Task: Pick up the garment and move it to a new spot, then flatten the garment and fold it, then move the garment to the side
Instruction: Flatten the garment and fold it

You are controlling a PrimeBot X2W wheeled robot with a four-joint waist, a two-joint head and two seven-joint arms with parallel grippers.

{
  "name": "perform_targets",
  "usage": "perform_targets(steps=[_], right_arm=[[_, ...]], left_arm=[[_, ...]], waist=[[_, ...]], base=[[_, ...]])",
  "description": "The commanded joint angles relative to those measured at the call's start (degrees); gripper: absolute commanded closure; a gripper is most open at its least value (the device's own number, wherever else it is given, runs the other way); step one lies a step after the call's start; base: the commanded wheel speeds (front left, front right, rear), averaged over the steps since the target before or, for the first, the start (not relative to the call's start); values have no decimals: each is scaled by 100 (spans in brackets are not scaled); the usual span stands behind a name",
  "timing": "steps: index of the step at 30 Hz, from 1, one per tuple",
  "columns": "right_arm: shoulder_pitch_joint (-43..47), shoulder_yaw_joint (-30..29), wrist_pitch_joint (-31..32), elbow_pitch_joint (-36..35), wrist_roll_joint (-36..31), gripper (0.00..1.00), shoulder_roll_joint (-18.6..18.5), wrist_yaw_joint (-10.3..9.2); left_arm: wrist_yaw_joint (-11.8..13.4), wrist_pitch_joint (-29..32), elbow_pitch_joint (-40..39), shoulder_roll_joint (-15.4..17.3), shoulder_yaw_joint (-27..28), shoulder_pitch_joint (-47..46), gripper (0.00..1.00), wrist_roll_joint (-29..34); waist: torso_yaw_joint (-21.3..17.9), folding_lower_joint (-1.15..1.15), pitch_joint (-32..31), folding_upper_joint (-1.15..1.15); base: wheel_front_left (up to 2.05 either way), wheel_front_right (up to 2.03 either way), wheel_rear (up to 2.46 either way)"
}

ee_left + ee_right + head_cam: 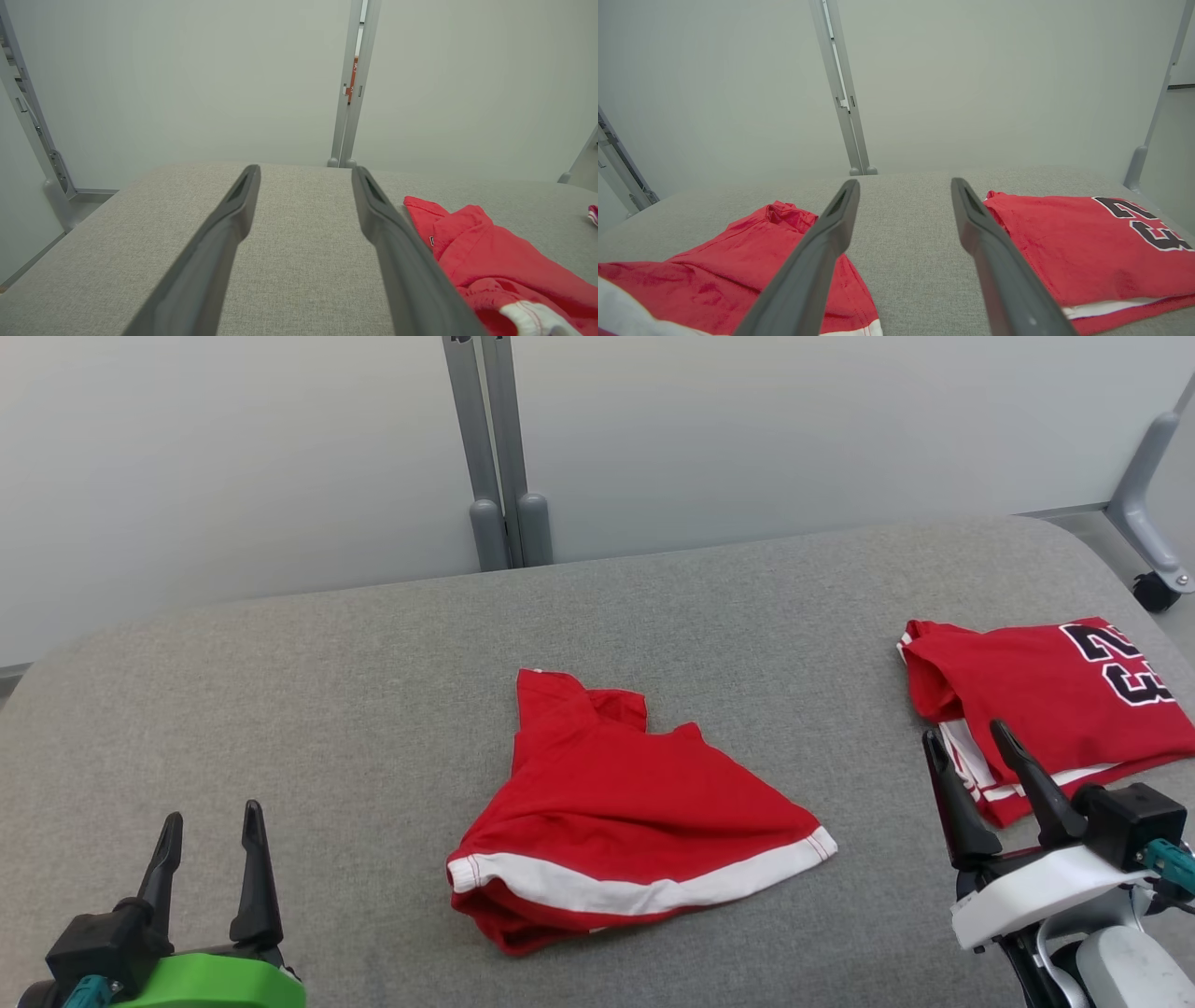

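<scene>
Much bare table (280, 709) around crumpled garment (625, 803)

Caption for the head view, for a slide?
Both open: left gripper, right gripper; crumpled garment centre, folded jersey at right.

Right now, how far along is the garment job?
Looks done: one red jersey marked 23 lies folded at the right of the table. In hand: nothing; the left gripper and right gripper are open and empty. Left: the red garment with the white band lies bunched mid-table, so pickup, flattening, folding and moving aside all remain.
</scene>
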Motion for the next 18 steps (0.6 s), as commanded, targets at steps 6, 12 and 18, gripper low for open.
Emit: perform_targets(steps=[6,12,18], right_arm=[[-157,51,97,8,-28,0,-37,-3],[-172,64,90,59,4,0,-49,-3],[-198,52,127,47,0,0,-94,-3]], left_arm=[[-201,-29,110,-141,165,-5,0,195],[-322,-29,195,-240,253,-40,0,297],[-405,-29,268,-304,294,-58,0,376]], waist=[[-7,0,41,0],[1,0,61,0],[10,0,62,0]], base=[[0,0,0],[0,0,0],[0,0,0]])
